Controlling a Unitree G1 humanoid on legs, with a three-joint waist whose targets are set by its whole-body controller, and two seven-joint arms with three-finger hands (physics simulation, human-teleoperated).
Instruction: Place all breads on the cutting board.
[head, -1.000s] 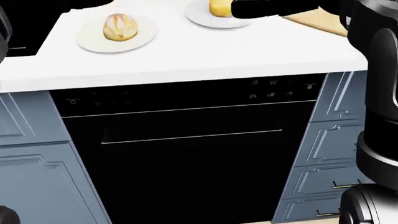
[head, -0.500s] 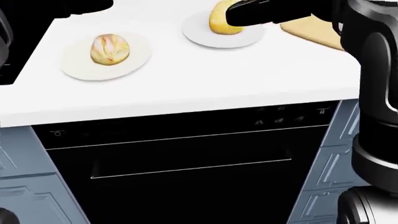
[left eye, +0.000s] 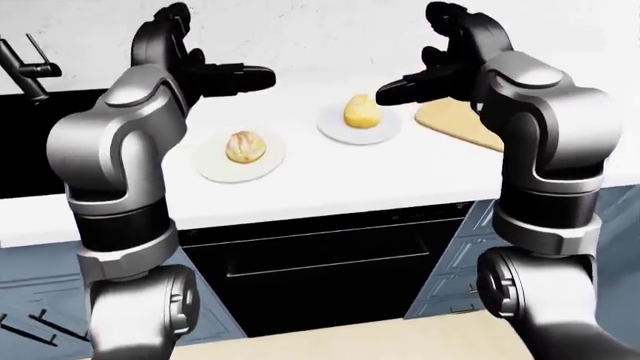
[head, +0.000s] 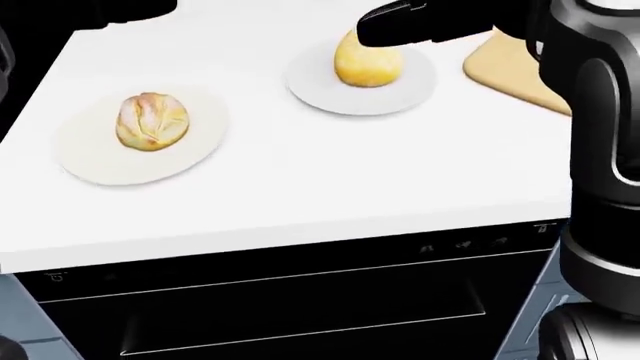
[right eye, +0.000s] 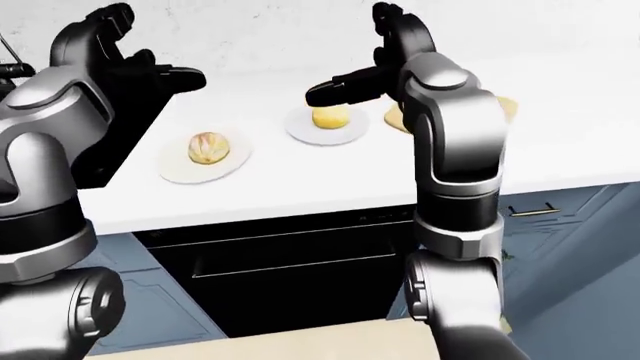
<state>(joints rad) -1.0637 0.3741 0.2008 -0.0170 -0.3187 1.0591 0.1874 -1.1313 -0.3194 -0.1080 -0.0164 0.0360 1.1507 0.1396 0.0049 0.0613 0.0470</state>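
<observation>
A round crusty bread roll (head: 152, 120) lies on a white plate (head: 90, 163) at the left of the head view. On a second white plate (head: 318, 94) sits a yellow bread (head: 367, 66). The wooden cutting board (head: 512, 75) lies bare at the right edge, just past that plate. My right hand (left eye: 408, 81) hovers open above the yellow bread, with its dark fingers (head: 400, 26) pointing left over the bread's top. My left hand (left eye: 238, 73) is held open in the air above the counter, up and left of the roll, holding nothing.
The white counter (head: 300, 187) carries both plates and the board. A black oven front (head: 300, 307) sits below it, flanked by blue cabinet drawers (left eye: 462, 251). A dark sink with a faucet (left eye: 25, 60) lies at the counter's left end.
The whole head view has shifted: counter, plates and breads slid down and grew larger, so the camera moved. My right hand stays over the yellow bread.
</observation>
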